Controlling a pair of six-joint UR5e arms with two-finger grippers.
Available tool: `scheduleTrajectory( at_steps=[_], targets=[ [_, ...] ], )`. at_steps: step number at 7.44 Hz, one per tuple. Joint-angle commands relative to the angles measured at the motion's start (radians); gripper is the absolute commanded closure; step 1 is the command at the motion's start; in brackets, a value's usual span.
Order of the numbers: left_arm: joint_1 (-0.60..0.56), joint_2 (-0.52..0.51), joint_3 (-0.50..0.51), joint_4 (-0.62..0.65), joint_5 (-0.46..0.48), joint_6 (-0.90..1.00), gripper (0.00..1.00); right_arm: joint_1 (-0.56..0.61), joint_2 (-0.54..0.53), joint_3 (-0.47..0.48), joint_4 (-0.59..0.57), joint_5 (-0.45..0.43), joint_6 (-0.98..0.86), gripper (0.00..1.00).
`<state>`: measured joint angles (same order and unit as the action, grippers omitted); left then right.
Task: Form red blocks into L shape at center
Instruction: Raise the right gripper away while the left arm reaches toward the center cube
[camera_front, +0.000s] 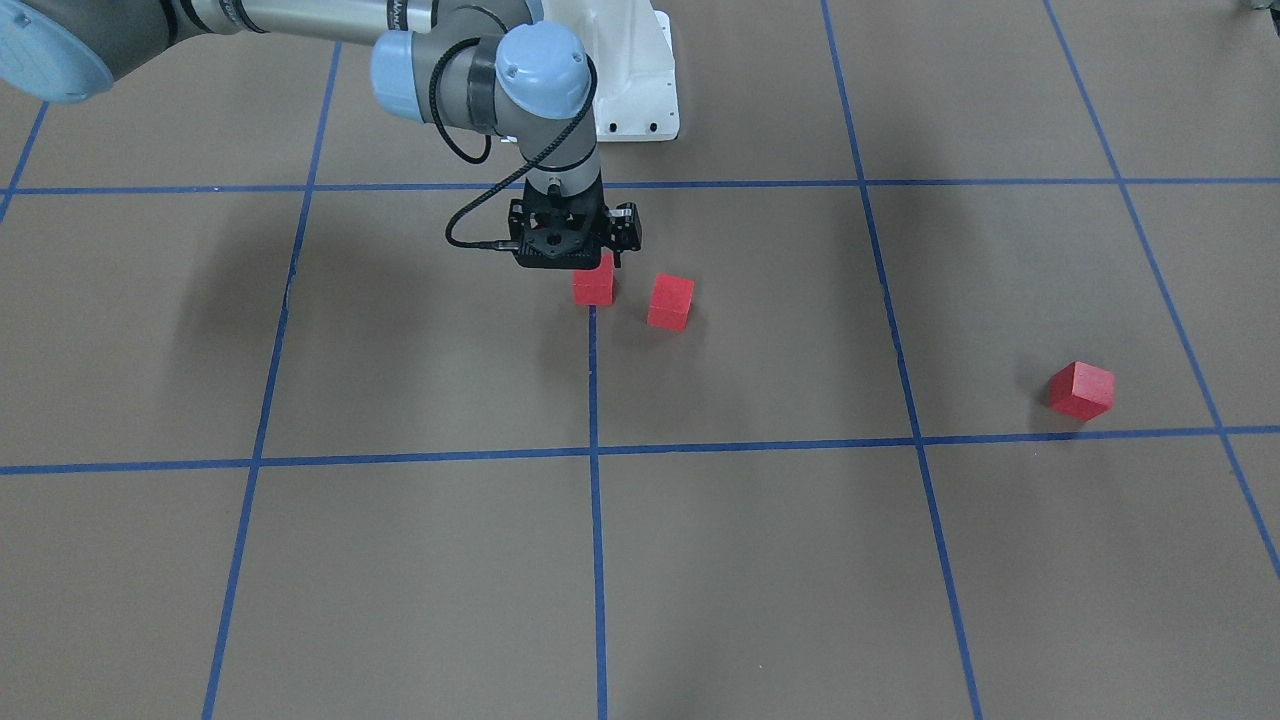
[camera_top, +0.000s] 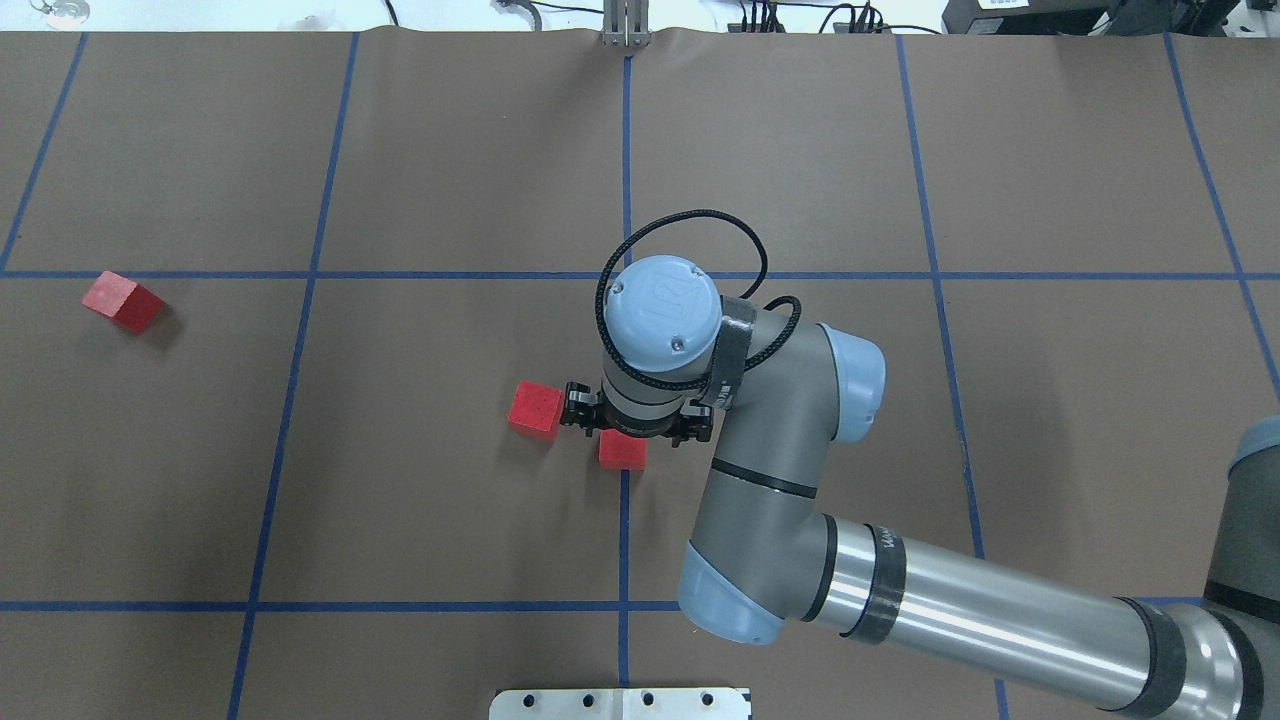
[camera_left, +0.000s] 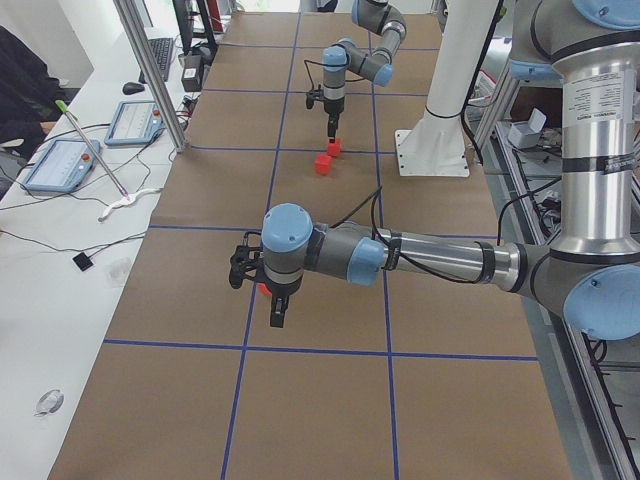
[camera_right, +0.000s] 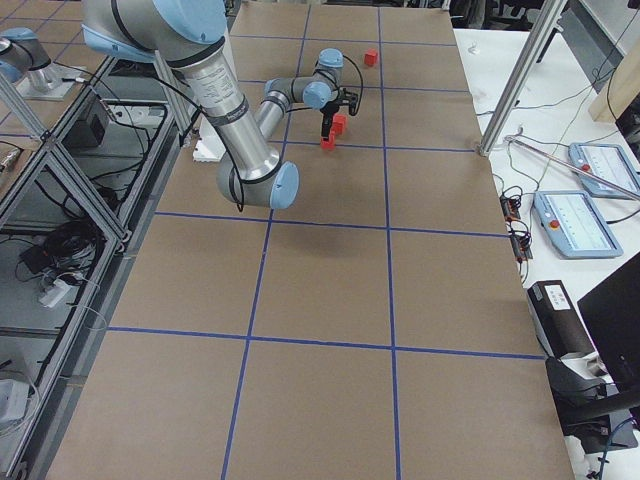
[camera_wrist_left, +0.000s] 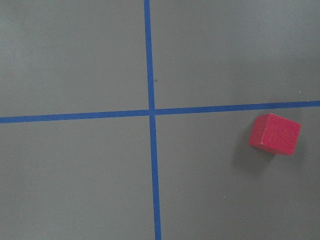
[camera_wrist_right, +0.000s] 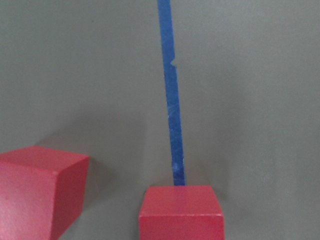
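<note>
Evidently mid-arrangement: right gripper (camera_front: 588, 262) over first red block (camera_front: 593, 286) on center tape line (camera_front: 594, 380); second block (camera_front: 670, 301) beside, not touching. Third block (camera_front: 1081, 389) far off, near left gripper (camera_left: 277, 315). Whether either gripper is open or closed: cannot tell. Next: fetch third.
</note>
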<state>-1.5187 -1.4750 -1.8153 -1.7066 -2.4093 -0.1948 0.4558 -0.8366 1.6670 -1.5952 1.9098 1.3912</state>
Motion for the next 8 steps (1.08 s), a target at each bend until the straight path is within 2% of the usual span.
scheduleTrajectory(
  at_steps=[1,2,3,4,5,6,7,8],
  targets=[
    [0.191,-0.034,-0.105,-0.060,-0.005,-0.250,0.00,0.167,-0.096,0.126,-0.031,0.180,-0.004,0.00],
    [0.266,-0.060,-0.122,-0.129,-0.005,-0.387,0.00,0.249,-0.169,0.160,-0.020,0.249,-0.009,0.00],
    [0.337,-0.077,-0.125,-0.215,0.024,-0.472,0.00,0.309,-0.215,0.169,-0.019,0.262,-0.059,0.00],
    [0.435,-0.161,-0.124,-0.215,0.080,-0.623,0.00,0.364,-0.269,0.169,-0.019,0.290,-0.148,0.00],
    [0.603,-0.271,-0.113,-0.202,0.195,-0.762,0.00,0.435,-0.323,0.168,-0.019,0.349,-0.246,0.00],
    [0.717,-0.360,-0.108,-0.115,0.275,-0.799,0.00,0.489,-0.372,0.166,-0.020,0.369,-0.358,0.00],
    [0.789,-0.468,-0.101,0.015,0.285,-0.787,0.00,0.535,-0.407,0.148,-0.022,0.368,-0.448,0.00],
    [0.858,-0.575,-0.049,0.056,0.326,-0.788,0.01,0.550,-0.442,0.136,-0.022,0.364,-0.525,0.00]
  ],
)
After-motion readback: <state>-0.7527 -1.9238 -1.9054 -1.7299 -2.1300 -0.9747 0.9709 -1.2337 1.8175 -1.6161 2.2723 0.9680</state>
